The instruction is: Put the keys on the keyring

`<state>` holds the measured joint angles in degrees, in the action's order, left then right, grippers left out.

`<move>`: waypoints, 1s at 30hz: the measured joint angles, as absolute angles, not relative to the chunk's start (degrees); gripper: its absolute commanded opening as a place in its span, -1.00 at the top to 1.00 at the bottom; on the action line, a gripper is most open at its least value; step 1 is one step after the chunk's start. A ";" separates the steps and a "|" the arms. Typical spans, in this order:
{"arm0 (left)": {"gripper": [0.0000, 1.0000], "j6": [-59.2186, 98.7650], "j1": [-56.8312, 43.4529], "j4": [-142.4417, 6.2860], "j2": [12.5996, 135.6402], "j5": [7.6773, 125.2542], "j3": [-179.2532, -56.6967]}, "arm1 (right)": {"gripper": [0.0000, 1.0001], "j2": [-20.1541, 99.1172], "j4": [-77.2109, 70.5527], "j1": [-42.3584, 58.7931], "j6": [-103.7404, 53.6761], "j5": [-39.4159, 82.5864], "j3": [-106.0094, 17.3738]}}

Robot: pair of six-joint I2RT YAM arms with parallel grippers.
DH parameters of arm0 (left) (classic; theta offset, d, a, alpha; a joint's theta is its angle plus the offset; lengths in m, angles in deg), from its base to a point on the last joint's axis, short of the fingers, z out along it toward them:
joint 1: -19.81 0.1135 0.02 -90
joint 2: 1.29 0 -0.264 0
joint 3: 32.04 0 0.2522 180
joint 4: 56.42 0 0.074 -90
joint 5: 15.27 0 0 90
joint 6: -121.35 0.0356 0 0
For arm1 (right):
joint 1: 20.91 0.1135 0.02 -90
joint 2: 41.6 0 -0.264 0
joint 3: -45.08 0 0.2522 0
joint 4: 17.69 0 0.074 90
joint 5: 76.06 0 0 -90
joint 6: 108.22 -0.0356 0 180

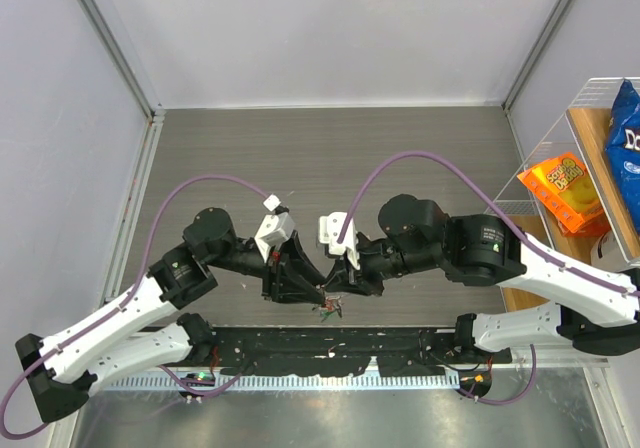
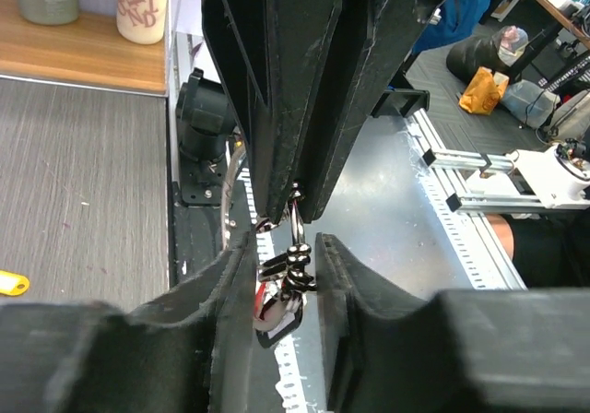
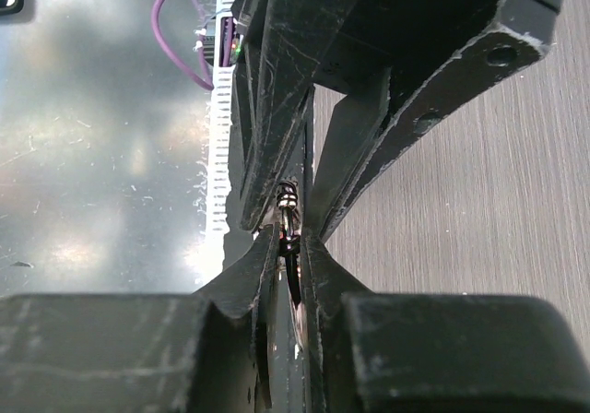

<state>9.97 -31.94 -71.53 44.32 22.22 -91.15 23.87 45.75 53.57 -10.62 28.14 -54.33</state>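
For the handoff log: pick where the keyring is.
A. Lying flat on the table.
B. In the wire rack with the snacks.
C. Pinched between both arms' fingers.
C: the keyring sits clamped between the left fingers and the right fingers.

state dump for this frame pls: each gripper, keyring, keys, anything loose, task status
right gripper: shut on the keyring, tip to tip with the other gripper
left gripper: fingers flank the keys; contact unclear
keyring: upright, pinched at its top
keys: bunched below the ring, red head showing
loose: yellow key flat on the table, apart from both grippers, cut off by the frame edge
task status: not done, yellow key not on the ring
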 measured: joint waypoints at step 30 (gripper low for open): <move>1.00 10.69 -32.31 -64.97 38.72 25.21 -88.77 | 0.85 16.92 39.76 53.50 -12.65 26.57 -50.20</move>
<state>10.69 -32.31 -64.97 38.72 25.21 -88.77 16.92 39.76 53.50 -12.65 26.57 -50.20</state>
